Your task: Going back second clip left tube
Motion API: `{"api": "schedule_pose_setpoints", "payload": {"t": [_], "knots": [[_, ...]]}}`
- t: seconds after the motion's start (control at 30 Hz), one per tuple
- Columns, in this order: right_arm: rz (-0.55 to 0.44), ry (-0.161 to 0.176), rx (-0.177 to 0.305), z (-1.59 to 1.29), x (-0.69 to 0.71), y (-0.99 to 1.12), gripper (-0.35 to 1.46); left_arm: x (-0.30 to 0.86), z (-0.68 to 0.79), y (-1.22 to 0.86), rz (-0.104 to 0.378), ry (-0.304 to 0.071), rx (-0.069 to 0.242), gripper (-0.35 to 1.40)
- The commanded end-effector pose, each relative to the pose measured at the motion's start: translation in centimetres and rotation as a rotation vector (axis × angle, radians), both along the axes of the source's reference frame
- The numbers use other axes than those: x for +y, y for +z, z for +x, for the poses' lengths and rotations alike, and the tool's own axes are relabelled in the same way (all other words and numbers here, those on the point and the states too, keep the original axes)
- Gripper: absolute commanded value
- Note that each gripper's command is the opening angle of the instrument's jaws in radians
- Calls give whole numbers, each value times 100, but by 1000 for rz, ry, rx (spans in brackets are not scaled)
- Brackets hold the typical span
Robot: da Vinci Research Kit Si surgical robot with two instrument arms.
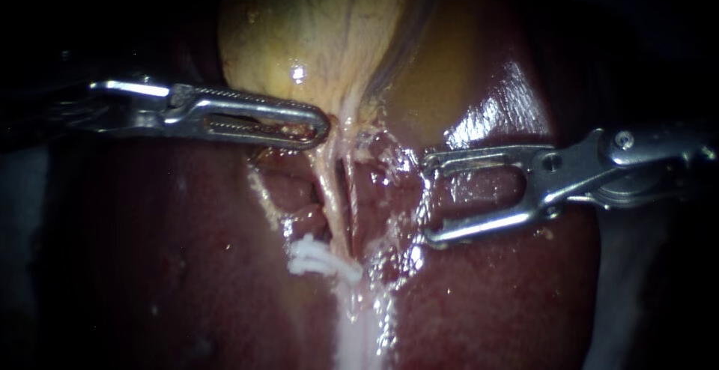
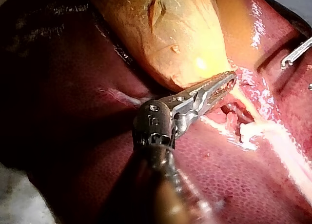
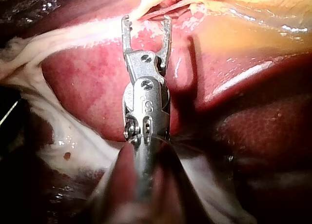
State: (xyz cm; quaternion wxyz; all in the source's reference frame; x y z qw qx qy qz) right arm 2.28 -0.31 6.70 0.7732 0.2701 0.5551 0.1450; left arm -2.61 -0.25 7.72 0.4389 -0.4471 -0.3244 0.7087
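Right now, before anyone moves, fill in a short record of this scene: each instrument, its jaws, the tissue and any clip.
gallbladder: yellowish, narrowing downward
tubes: two pale strands running down from the gallbladder
clip: none seen, just a white tuft of tissue at the tubes' lower end
left instrument: jaws shut on the gallbladder at its narrow end
right instrument: jaws open, empty, beside the tubes
liver: dark red, underneath

Bright central spotlight, dark edges (glare on wet liver (image 1: 502, 108))
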Motion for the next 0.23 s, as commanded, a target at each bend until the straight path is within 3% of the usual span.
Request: {"api": "schedule_pose_setpoints", "payload": {"t": [0.03,0.23], "knots": [[0,0,0,0,0,0,49,0,0,0,0,0,1,-35],[0,0,0,0,0,0,49,0,0,0,0,0,1,-35]]}}
